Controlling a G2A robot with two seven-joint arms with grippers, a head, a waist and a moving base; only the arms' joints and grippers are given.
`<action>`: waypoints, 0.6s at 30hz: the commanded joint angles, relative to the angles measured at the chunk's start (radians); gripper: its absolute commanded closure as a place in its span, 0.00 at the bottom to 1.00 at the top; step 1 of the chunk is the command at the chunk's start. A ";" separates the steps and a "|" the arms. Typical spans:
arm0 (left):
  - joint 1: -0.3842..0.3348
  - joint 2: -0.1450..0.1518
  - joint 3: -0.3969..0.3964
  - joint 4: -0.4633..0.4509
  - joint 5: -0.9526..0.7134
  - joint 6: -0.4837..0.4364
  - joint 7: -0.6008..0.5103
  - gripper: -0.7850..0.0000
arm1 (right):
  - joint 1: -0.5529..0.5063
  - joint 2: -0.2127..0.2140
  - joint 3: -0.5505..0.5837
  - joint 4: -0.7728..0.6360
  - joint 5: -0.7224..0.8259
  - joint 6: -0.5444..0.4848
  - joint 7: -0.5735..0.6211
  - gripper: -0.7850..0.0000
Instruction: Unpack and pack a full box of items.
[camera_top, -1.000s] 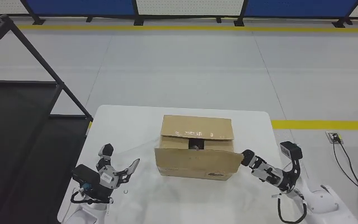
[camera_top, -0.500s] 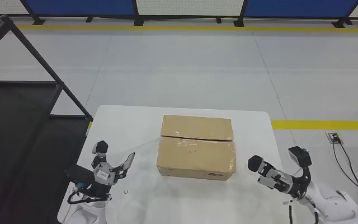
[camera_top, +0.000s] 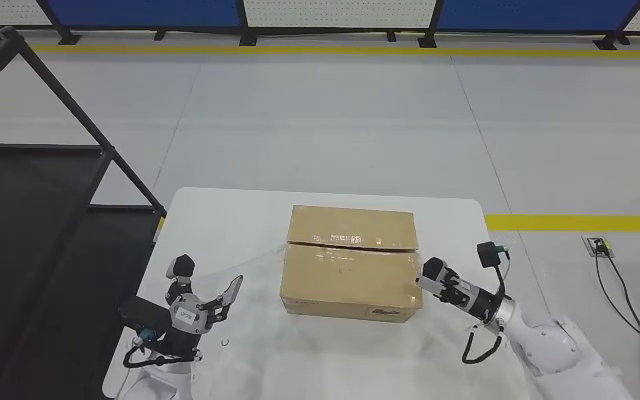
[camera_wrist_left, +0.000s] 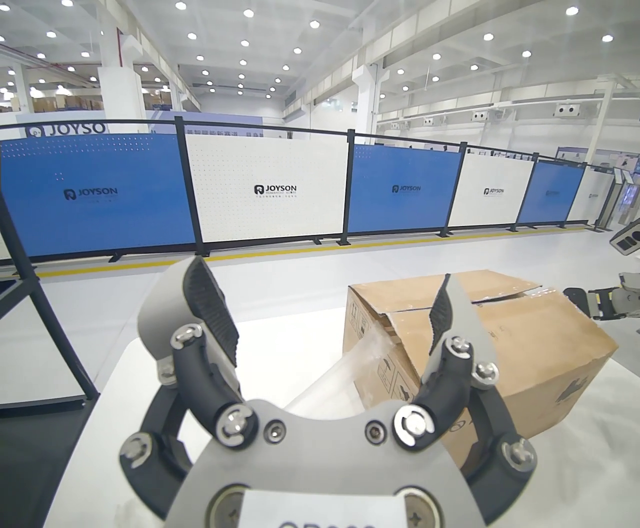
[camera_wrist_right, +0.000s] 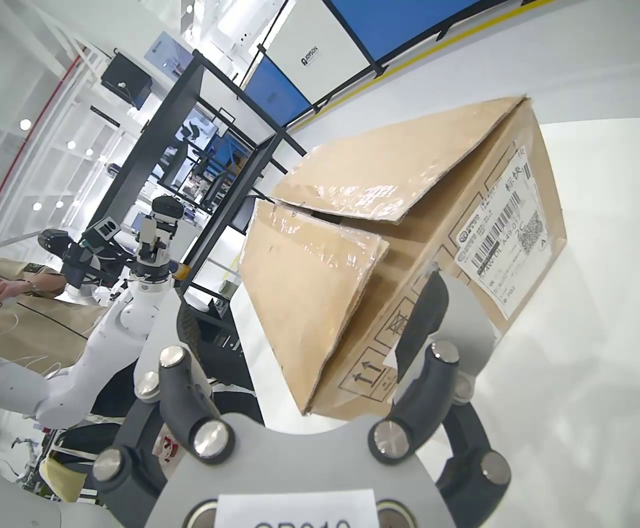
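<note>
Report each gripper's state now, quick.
Left gripper: open, holding nothing, beside the box.
Right gripper: open, holding nothing, at the box's other end.

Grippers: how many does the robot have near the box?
2: the left gripper, open, beside the cardboard box's left side; the right gripper at its right end.
</note>
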 joint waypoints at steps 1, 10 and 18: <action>0.001 0.000 0.000 0.000 -0.002 0.002 -0.001 0.00 | 0.013 -0.004 -0.011 0.013 0.026 -0.030 0.013 0.00; -0.013 -0.001 0.011 0.007 0.007 0.000 -0.014 0.00 | 0.013 0.004 0.004 0.046 0.233 -0.206 0.161 0.00; -0.029 -0.002 0.022 0.009 0.011 0.008 -0.019 0.00 | -0.029 0.032 0.050 -0.005 0.429 -0.273 0.337 0.00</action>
